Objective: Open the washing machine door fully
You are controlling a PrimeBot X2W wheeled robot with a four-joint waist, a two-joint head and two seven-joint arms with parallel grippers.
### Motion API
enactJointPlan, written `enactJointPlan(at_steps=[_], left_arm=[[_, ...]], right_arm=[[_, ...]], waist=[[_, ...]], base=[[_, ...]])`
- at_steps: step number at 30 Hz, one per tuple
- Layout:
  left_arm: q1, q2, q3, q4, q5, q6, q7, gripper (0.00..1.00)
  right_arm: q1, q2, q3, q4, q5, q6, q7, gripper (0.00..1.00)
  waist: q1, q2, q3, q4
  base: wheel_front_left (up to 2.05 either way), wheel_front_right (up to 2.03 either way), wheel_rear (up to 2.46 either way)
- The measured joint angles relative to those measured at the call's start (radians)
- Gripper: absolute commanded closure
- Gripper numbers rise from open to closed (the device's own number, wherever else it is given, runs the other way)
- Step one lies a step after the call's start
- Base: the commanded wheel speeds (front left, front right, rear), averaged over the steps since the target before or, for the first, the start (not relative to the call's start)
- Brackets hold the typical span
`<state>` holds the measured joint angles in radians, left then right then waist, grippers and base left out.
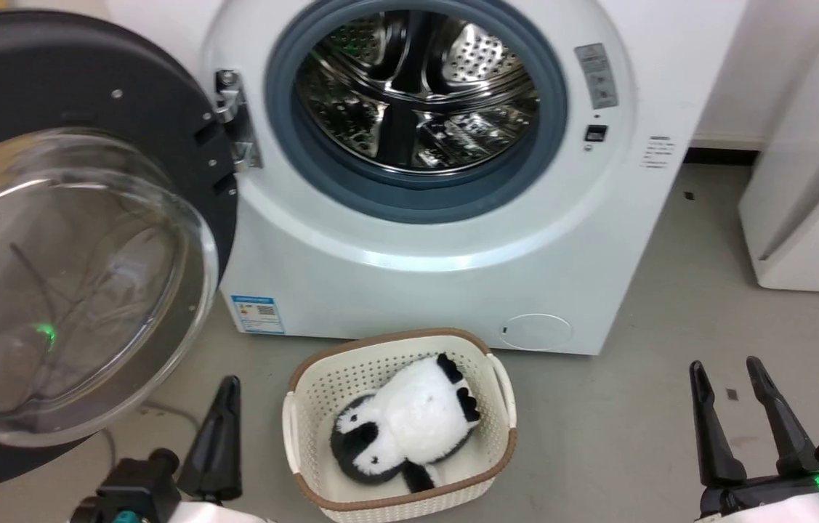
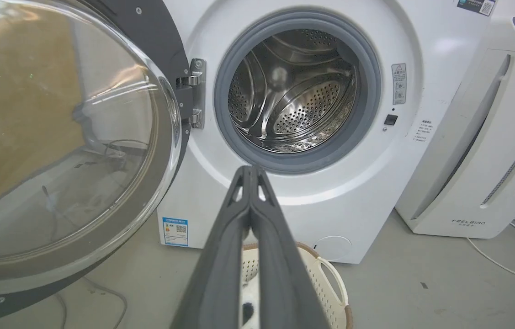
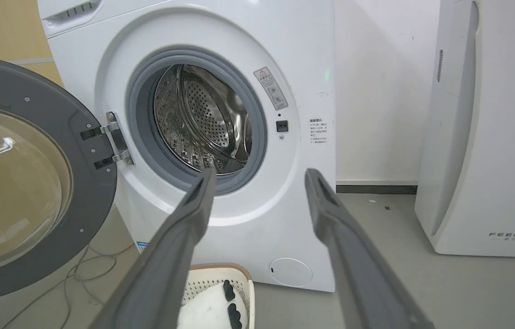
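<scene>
- washing machine door (image 1: 82, 254): swung open, hangs far left of the head view on the hinge (image 1: 235, 120). Dark-grey inner face and bulging glass bowl are turned toward me, clear of the opening.
- my left claw (image 2: 250, 171): narrow, fingers pressed together, holding nothing. It sits low at the left of the head view, just below the door's lower edge; I cannot tell whether it touches. In the left wrist view it points at the white front under the opening.
- blue label (image 1: 258, 314): low left corner of the machine front, just right of the door.
- washing machine (image 1: 453, 240): white front-loader, centre. Grey rubber ring (image 1: 416, 196) is fully exposed, with the perforated steel drum (image 1: 416, 87) inside it.
- basket (image 1: 503, 392): cream with a brown rim, on the floor (image 1: 634, 436) just in front of the machine, between my claws.
- plush penguin (image 1: 409, 428): lies in the basket.
- round flap (image 1: 536, 332): low right on the machine front, just behind the basket.
- my right claw (image 1: 725, 367): wide, fingers apart, empty, low right over bare floor, well apart from the door.
- white appliance (image 3: 481, 137): stands right of the machine, marked FEELBIRD near its base.
</scene>
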<state>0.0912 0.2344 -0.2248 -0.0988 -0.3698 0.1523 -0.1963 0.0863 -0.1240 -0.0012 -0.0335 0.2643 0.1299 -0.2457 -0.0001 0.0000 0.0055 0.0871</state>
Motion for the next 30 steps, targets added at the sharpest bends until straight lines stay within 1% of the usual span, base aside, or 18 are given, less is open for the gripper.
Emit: enactJointPlan(at_steps=[1, 2, 11, 25, 26, 30], left_arm=[[0.004, -0.001, -0.006, 0.006, 0.001, 0.000, -0.001, 0.76], [0.009, -0.002, -0.010, 0.012, 0.002, 0.000, -0.004, 0.00], [0.011, -0.026, -0.038, 0.072, 0.022, -0.001, -0.031, 0.00], [0.005, -0.040, -0.033, 0.107, 0.034, 0.004, -0.051, 0.00], [0.005, -0.045, -0.029, 0.107, 0.029, 0.002, -0.052, 1.00], [0.007, -0.048, -0.026, 0.107, 0.024, 0.003, -0.050, 1.00]], right_arm=[[0.001, 0.001, 0.001, 0.000, 0.000, 0.000, 0.000, 0.00], [0.002, 0.001, 0.003, 0.000, 0.000, 0.000, -0.001, 0.00], [0.008, 0.007, 0.012, 0.022, -0.003, 0.000, -0.002, 0.00], [0.008, 0.010, 0.022, 0.034, -0.002, 0.000, -0.002, 0.00], [0.008, 0.010, 0.022, 0.034, -0.002, 0.000, -0.002, 1.00], [0.008, 0.010, 0.021, 0.033, -0.002, 0.000, -0.002, 1.00]], waist=[[0.0000, 0.0000, 0.000, -0.006], [0.0000, 0.0000, 0.001, -0.013], [0.0000, 0.0000, 0.002, -0.041], [0.0000, 0.0000, 0.007, -0.033], [0.0000, 0.0000, 0.008, -0.033], [0.0000, 0.0000, 0.008, -0.032]], base=[[0.00, 0.00, 0.00], [0.00, 0.00, 0.00], [0.00, 0.00, 0.00], [0.00, 0.00, 0.00], [0.00, 0.00, 0.00], [0.00, 0.00, 0.00]])
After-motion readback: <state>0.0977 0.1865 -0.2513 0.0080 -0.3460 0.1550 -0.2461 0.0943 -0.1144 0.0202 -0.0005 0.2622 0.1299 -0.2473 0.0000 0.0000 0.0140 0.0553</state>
